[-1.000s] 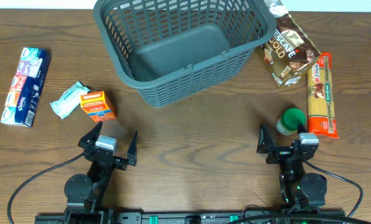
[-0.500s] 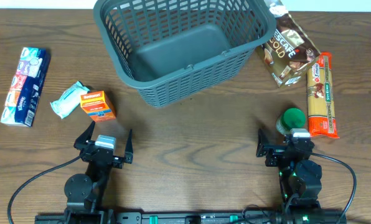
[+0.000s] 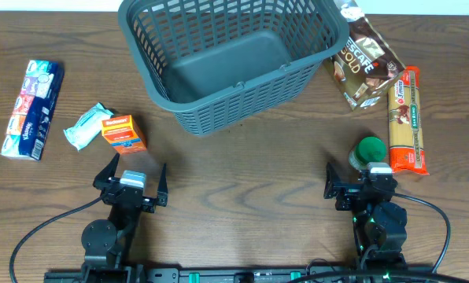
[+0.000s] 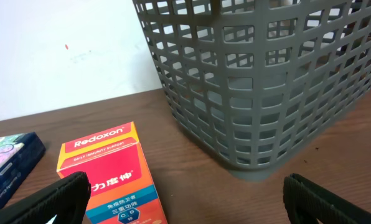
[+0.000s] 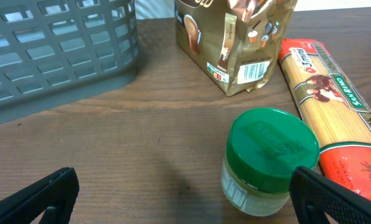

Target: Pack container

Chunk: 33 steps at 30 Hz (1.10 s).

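While both arms sit low along the bottom edge of the overhead view, the basket (image 3: 242,106) stands at top centre of the surface, its floor bare; nothing looks packed yet. The left gripper (image 3: 138,167) has its jaws spread wide with nothing between them, and the right gripper (image 3: 352,174) is just the same, wide apart and empty.

What matters for the coming move is how the basket lies from them: up-frame of both and between the two, its long axis running roughly left to right with a slight tilt, the lower-left corner coming closest to the bottom. That corner is nearer the left gripper than any part of the basket is to the right one.

Each arm has something close by. An orange box (image 3: 124,134) lies just above and a little left of the left gripper. A green-lidded jar (image 3: 368,152) stands just above and right of the right gripper, touching or almost touching a pasta packet (image 3: 408,118). I would guess either one goes first, carried up-frame and inward over the rim.
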Motion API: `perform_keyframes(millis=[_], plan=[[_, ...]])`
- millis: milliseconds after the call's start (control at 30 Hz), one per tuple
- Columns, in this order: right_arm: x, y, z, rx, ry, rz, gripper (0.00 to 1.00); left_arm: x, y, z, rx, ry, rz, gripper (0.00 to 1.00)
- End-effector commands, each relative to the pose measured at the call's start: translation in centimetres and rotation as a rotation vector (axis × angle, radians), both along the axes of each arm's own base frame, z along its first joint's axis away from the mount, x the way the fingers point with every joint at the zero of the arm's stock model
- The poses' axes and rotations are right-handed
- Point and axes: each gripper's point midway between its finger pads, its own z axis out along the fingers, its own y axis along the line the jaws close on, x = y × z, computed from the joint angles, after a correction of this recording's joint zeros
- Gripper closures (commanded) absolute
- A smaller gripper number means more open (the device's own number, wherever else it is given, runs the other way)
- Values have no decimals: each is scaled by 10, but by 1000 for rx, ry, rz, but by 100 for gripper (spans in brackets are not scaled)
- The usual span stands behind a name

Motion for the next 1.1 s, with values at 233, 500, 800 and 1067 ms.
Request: perform_keyframes(millis=[233, 500, 800, 1067], plan=[[-2, -5, 0, -27, 11, -21, 1, 0, 0, -16, 16, 41, -2, 2], [-2, -5, 0, -27, 11, -21, 1, 0, 0, -16, 16, 41, -2, 2], [-1, -5, 0, -27, 11, -21, 1, 0, 0, -16, 16, 40, -2, 1], [-7, 55, 14, 456, 29, 187, 1, 0, 0, -16, 16, 41, -2, 1]])
